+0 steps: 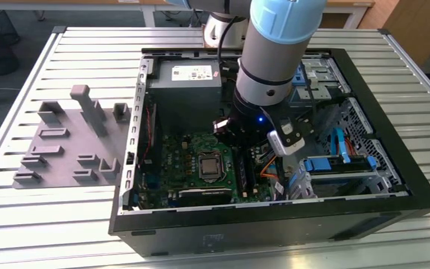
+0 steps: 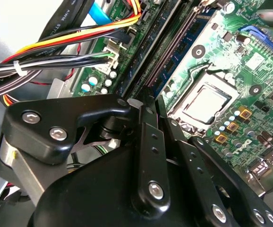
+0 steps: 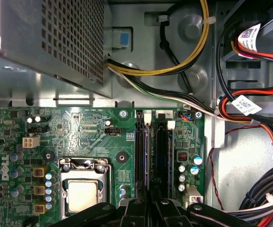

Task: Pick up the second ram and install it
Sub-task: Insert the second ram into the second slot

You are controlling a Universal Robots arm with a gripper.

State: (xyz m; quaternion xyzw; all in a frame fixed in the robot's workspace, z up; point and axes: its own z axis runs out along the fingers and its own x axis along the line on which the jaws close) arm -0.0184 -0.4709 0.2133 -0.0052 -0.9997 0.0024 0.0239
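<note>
The second ram (image 3: 146, 151) is a thin dark-blue stick seen edge-on, standing along a memory slot of the green motherboard (image 3: 80, 127) beside the processor socket (image 3: 82, 189). In the second wrist view the ram (image 2: 172, 71) runs from the slot down into my black fingers (image 2: 146, 142). My gripper (image 3: 149, 202) is shut on the ram's near end, with the jaws nearly together. In the exterior view the gripper (image 1: 235, 136) hangs low inside the open computer case (image 1: 394, 185), over the slots at the board's right side. Whether the ram is fully seated cannot be told.
A perforated power supply (image 1: 185, 84) sits behind the board. Bundled cables (image 2: 56, 56) lie close beside the slots. Light-blue drive brackets (image 1: 327, 163) stand at the exterior view's right. A grey holder fixture (image 1: 73, 140) lies on the slatted table outside the case.
</note>
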